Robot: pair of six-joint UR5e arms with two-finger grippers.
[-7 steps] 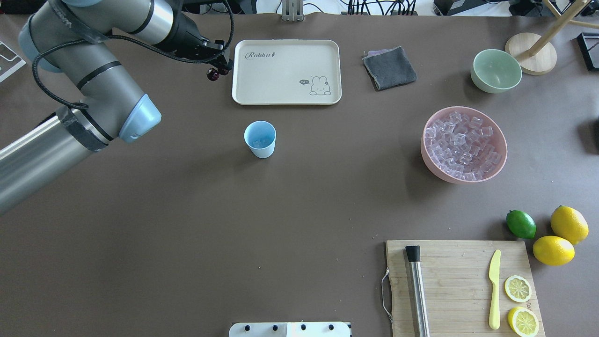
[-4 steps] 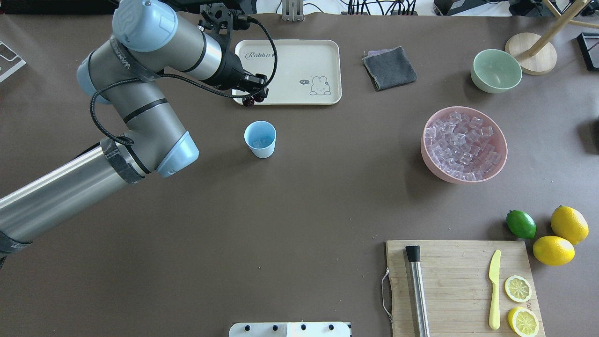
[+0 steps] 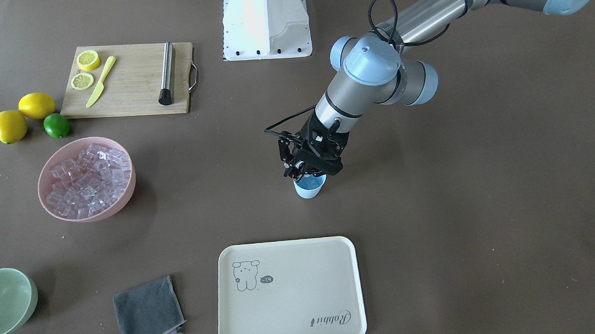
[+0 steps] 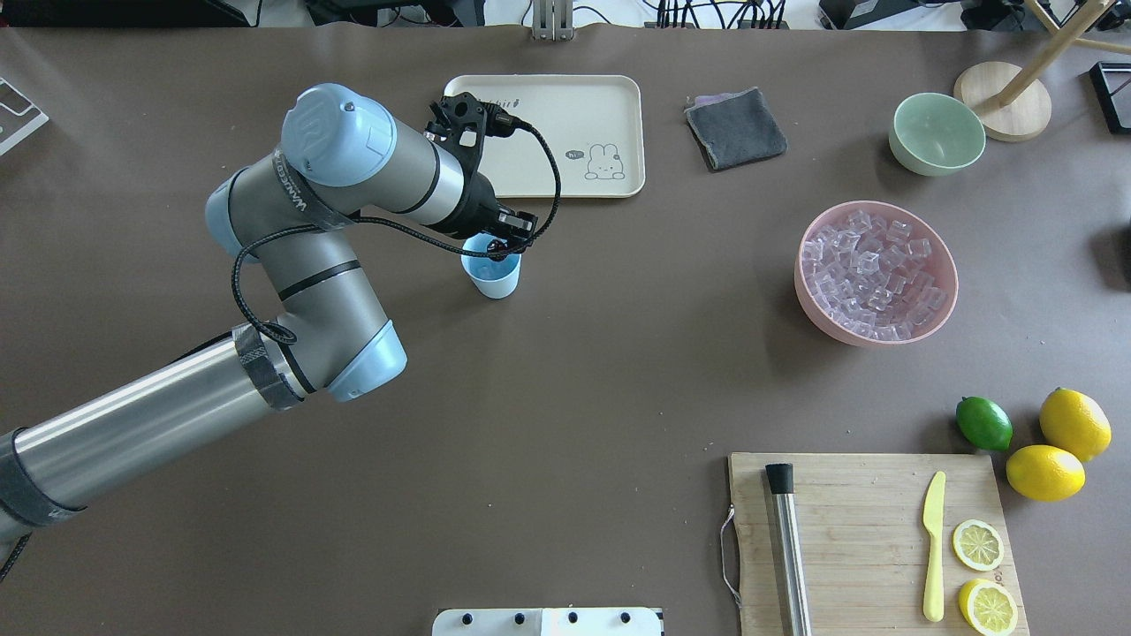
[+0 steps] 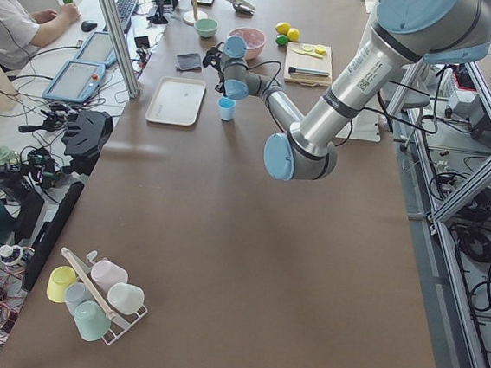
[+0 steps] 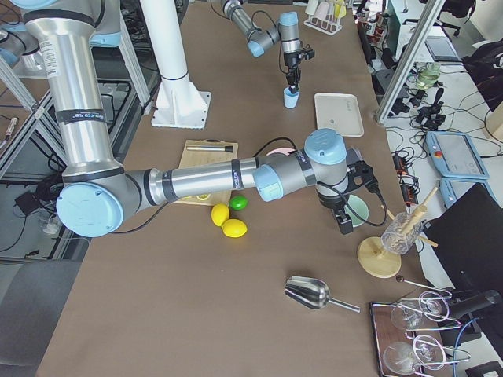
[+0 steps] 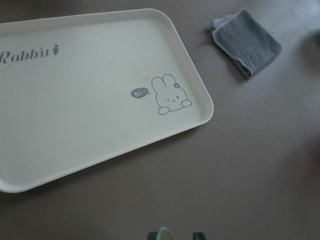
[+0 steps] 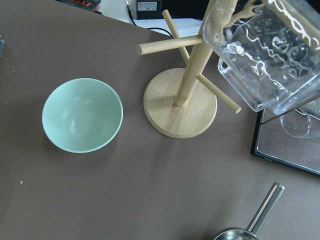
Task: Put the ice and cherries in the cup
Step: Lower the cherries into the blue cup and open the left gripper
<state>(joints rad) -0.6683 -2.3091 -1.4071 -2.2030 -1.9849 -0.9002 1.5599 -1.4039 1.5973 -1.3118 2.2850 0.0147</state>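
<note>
Left tool (image 4: 505, 244) pinches the cherries (image 4: 497, 255) by the stem; cup (image 4: 494, 279) directly beneath. Held over the mouth so release should drop them in.

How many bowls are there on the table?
2. A pink bowl full of ice, and near it an empty green bowl beside the wooden stand. None seems hidden.

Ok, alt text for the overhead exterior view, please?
The left gripper holds the cherries over the mouth of the light-blue cup, near a cream rabbit tray. A pink bowl full of ice sits toward the view's right.
</note>
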